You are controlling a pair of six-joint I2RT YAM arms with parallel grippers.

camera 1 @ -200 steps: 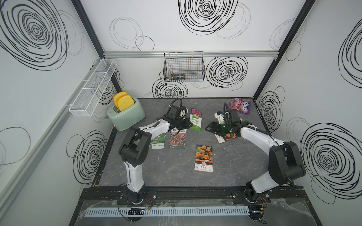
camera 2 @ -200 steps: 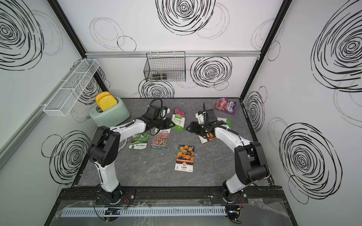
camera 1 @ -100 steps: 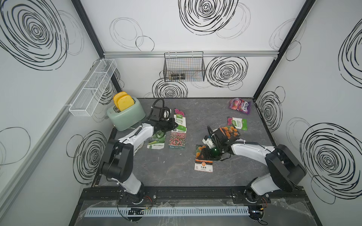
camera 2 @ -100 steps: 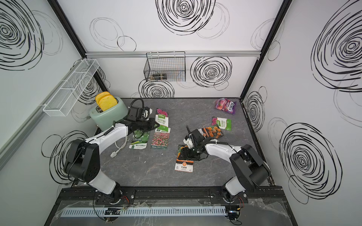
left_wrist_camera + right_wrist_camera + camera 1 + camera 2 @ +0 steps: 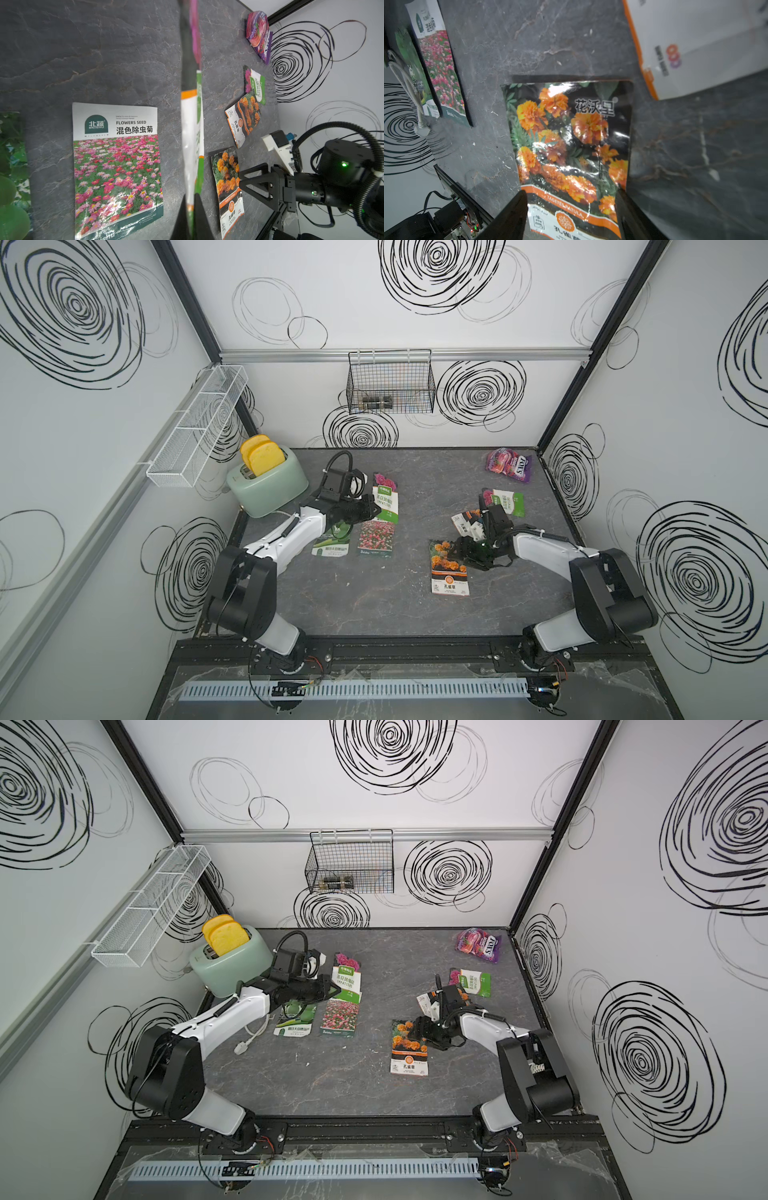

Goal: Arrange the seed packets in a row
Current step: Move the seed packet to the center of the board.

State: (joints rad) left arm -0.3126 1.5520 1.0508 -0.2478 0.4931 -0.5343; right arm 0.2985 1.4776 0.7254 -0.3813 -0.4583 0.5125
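The left end effector point(image 5: 191, 199) was shut on one edge of an impatiens packet point(image 5: 385, 499). It held the packet face up, just behind the mixed-flower packet point(image 5: 116, 162); we could not tell if it touched the bench point(image 5: 374, 605). The right end effector point(image 5: 570, 195) stood wide open and empty, with its fingers on both sides of a marigold packet point(image 5: 448, 572) that lay flat.

We judged two risks. The thin impatiens packet could sag or slide on release and land across the mixed-flower packet. The glossy marigold packet offered no raised edge, so closing fingers could push or crease it.

A second marigold packet point(image 5: 243, 118) lay behind the right arm, close to the first.
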